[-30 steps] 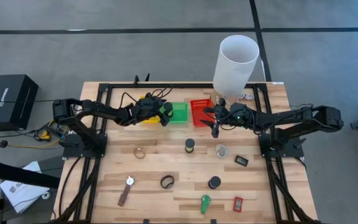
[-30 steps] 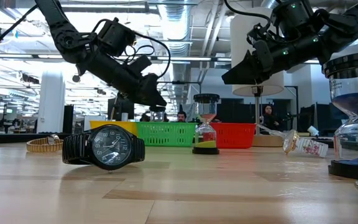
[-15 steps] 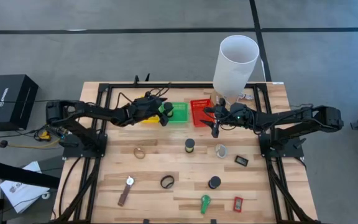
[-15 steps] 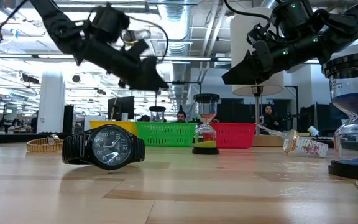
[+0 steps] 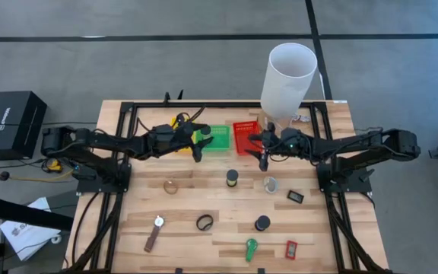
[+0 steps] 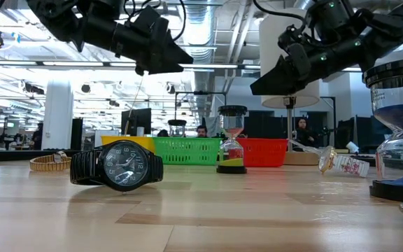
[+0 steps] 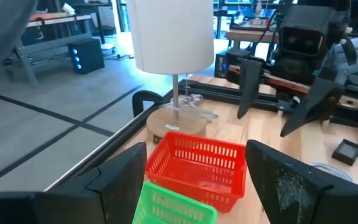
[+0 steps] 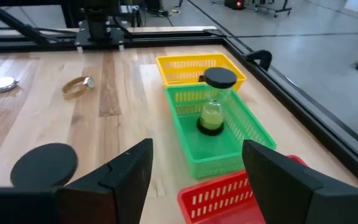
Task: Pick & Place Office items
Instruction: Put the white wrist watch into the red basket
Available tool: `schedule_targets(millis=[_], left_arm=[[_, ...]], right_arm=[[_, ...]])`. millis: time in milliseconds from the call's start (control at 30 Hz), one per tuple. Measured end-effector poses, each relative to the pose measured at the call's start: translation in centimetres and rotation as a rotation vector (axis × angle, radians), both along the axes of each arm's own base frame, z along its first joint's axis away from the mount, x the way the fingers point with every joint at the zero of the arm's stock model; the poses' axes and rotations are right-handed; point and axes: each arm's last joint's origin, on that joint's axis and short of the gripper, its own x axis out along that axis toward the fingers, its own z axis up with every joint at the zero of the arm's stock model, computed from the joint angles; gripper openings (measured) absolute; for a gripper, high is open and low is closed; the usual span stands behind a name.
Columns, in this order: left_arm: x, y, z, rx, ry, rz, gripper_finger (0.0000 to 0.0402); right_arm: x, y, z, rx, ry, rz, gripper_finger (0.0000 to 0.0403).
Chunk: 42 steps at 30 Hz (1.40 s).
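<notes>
Small hourglass [image 8: 212, 108] stands in green tray [image 8: 241, 140], both end effectors open

Both arms are matte black, built of slim jointed links on black bases bolted to a black frame. Thin black cables loop along the left arm [image 5: 120, 142]. The right arm [image 5: 356, 144] shows a small green light near its wrist. Each gripper ends in two flat, angular black fingers [image 7: 120, 186] with a scuffed, dusty surface.
</notes>
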Motion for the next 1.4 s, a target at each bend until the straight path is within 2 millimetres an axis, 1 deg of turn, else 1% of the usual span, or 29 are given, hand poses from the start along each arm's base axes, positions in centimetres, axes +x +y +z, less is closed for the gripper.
schedule_targets(millis=[100,200,233,333,400,500,600,733,1000,1200,1400], left_arm=[[0.0,0.0,0.0,0.0,0.001,0.001,0.0269],[0.0,0.0,0.0,0.0,0.001,0.001,0.0269],[0.0,0.0,0.0,0.0,0.001,0.002,0.0269],[0.0,0.0,0.0,0.0,0.001,0.002,0.0269],[0.0,0.0,0.0,0.0,0.002,0.002,0.0269],[0.0,0.0,-0.1,-0.002,0.014,0.004,0.0269],[0.0,0.0,-0.3,-0.004,0.027,0.004,0.0269],[0.0,0.0,-0.3,-0.004,0.027,0.004,0.0269],[0.0,0.0,-0.3,-0.007,0.026,0.004,0.0269],[0.0,0.0,-0.3,-0.032,0.012,0.008,0.0269],[0.0,0.0,-0.3,-0.033,0.012,0.008,0.0269]], right_arm=[[0.1,0.5,-0.1,-0.019,0.013,0.027,0.024],[-0.1,1.2,-0.2,-0.037,0.062,0.098,0.024],[-0.2,1.4,-0.2,-0.038,0.089,0.126,0.024],[-0.4,2.4,-0.2,-0.014,0.243,0.18,0.024],[-0.5,3.0,0.1,0.042,0.352,0.192,0.024],[-0.9,4.0,0.6,0.165,0.511,0.162,0.024],[-1.2,4.8,1.0,0.257,0.6,0.122,0.024],[-1.8,5.5,0.5,0.342,0.647,0.071,0.024],[-3.6,6.2,-1.8,0.421,0.775,-0.012,0.024],[-4.0,6.2,-2.9,0.376,0.763,-0.057,0.024],[-4.0,5.6,-3.2,0.291,0.731,-0.122,0.024]])
